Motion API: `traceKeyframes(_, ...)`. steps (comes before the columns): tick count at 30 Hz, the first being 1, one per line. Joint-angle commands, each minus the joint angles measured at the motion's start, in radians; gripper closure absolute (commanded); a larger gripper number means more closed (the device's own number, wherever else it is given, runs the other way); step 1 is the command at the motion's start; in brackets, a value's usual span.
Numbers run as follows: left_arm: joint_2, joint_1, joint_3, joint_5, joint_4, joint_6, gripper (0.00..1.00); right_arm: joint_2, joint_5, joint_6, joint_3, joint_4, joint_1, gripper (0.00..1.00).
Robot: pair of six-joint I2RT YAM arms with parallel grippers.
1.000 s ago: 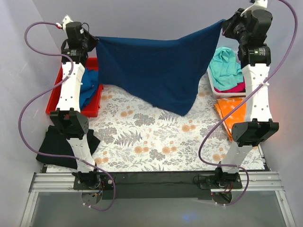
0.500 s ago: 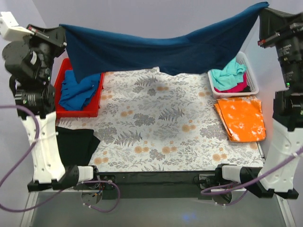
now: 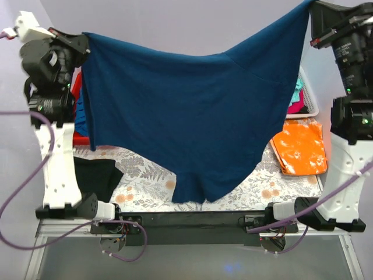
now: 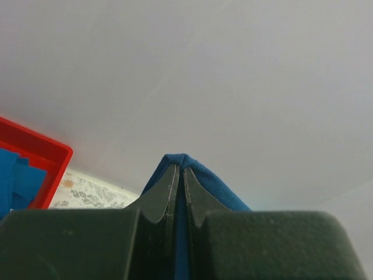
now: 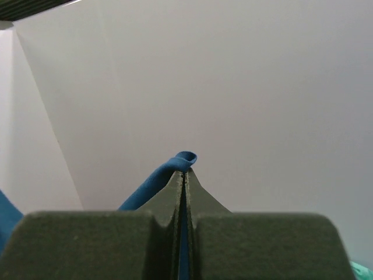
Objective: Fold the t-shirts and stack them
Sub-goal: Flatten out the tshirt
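Observation:
A navy blue t-shirt [image 3: 192,116] hangs spread out high above the table, held by two corners. My left gripper [image 3: 83,39] is shut on its left corner; the wrist view shows the cloth [image 4: 201,178] pinched between the jaws [image 4: 179,175]. My right gripper [image 3: 312,4] is shut on the right corner, with cloth [image 5: 154,184] bunched at the fingertips [image 5: 185,175]. The shirt's bottom edge hangs near the table's front edge. No print shows on this side. An orange t-shirt [image 3: 298,149] lies folded at the right. A black t-shirt [image 3: 96,175] lies at the left front.
A red bin [image 3: 77,79] with a mid-blue shirt [image 3: 81,116] stands behind the left arm, also in the left wrist view [image 4: 35,146]. A white basket [image 3: 308,96] with teal and pink shirts is at the right back. A floral cloth [image 3: 145,186] covers the table.
Both arms have drawn the shirt toward the camera. It was stretched as a band at the back; now it hangs as a broad sheet covering most of the table.

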Motion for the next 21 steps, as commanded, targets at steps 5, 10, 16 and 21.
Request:
traceKeyframes(5, 0.303, 0.002, 0.005, 0.094, 0.083, -0.096, 1.00, 0.183, 0.013, 0.025, -0.055, 0.063, -0.004, 0.99)
traceKeyframes(10, 0.531, 0.004, 0.179, 0.142, 0.080, -0.133, 1.00, 0.343, 0.030, 0.024, 0.020, 0.063, -0.006, 0.99)
traceKeyframes(16, 0.740, 0.014, 0.460, 0.232, 0.163, -0.200, 1.00, 0.477, -0.013, 0.102, 0.181, 0.086, -0.073, 0.99)
traceKeyframes(21, 0.679, 0.020, 0.382, 0.328, 0.298, -0.237, 1.00, 0.442, -0.053, 0.125, 0.172, 0.181, -0.101, 0.99)
